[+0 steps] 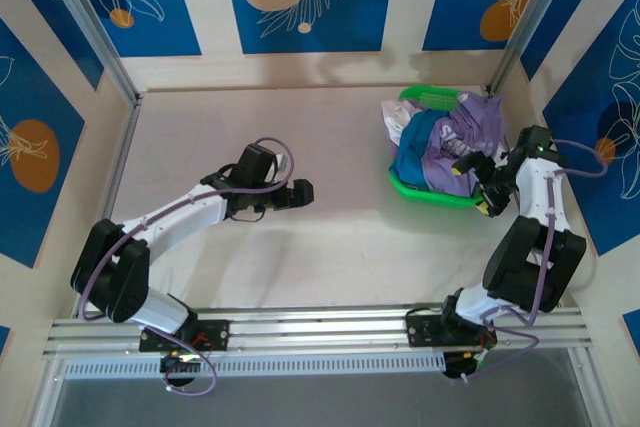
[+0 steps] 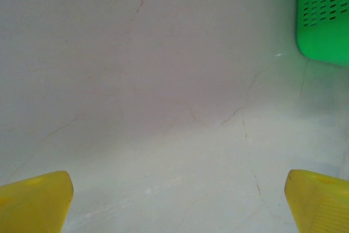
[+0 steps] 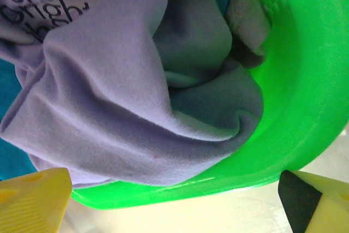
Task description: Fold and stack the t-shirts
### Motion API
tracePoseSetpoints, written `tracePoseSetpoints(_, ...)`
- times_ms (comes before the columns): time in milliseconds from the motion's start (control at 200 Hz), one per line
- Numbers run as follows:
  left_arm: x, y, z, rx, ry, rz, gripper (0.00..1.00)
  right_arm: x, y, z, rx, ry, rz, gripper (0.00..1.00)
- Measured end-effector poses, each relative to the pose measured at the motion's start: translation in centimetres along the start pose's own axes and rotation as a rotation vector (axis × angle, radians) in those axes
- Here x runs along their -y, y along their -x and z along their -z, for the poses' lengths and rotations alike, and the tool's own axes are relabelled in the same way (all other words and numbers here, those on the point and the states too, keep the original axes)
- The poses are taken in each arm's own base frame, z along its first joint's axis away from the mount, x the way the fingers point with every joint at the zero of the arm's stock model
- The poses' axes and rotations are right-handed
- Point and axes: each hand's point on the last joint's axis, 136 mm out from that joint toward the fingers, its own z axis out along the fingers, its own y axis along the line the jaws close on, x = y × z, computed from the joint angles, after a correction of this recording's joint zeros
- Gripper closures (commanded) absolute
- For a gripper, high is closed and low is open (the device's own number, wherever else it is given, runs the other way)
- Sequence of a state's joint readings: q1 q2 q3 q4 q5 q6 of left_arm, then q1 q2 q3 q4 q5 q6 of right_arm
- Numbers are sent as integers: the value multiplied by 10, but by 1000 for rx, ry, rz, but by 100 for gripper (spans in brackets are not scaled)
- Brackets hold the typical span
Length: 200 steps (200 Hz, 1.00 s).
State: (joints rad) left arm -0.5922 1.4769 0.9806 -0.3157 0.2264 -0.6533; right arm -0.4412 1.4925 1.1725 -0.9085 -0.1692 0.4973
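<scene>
The lavender-purple cotton t-shirt with block lettering (image 3: 109,118) lies crumpled on top of the green perforated plastic basket (image 1: 430,194), which sits at about 2 o'clock on the table. A teal-blue cloth t-shirt (image 1: 412,162) is bunched under it towards 9 o'clock, and a white cloth shirt (image 1: 395,117) shows at the basket's 11 o'clock edge.

These are likely light, limp and tangled, so lifting one may drag another along. A thick fold of the lavender cloth near the rim looks like the best place to pinch; a single thin layer could slip.

The right gripper (image 3: 174,200) hangs at the basket's 4 o'clock rim, its yellow fingers spread wide and empty. The left gripper (image 1: 300,193) hovers over the middle of the table, aimed at 3 o'clock, also wide and empty.

The pale matt tabletop (image 1: 330,267) is flat, with hairline marks, and offers broad room for folding from centre to 9 o'clock. Blue-patterned wall panels (image 1: 150,7) enclose three sides.
</scene>
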Motion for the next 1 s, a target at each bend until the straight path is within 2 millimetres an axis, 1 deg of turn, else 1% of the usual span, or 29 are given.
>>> tracePoseSetpoints(75, 3, 4, 2, 6, -5, -2, 1, -3, 9, -1, 13, 5, 8, 1)
tracePoseSetpoints(200, 13, 15, 5, 28, -21, -10, 1, -8, 20, -1, 40, 15, 28, 1)
tracePoseSetpoints(310, 16, 19, 6, 36, -27, -12, 1, -16, 24, 1, 62, 25, 49, 1)
tracePoseSetpoints(420, 15, 19, 5, 32, -24, -10, 1, -27, 15, 7, 72, 35, 81, 1)
tracePoseSetpoints(560, 14, 19, 1, 29, -22, -5, 1, -45, -9, 22, 93, 67, 130, 1)
tracePoseSetpoints(655, 13, 18, -1, 26, -20, -4, 1, -51, -22, 21, 78, 77, 139, 1)
tracePoseSetpoints(745, 14, 19, -2, 28, -22, -6, 1, -48, -28, 10, 43, 61, 113, 1)
tracePoseSetpoints(875, 15, 20, -2, 34, -27, -8, 1, -36, -34, -5, 2, 22, 64, 1)
tracePoseSetpoints(1000, 15, 21, -3, 38, -31, -2, 1, -29, -32, -12, -8, 7, 34, 1)
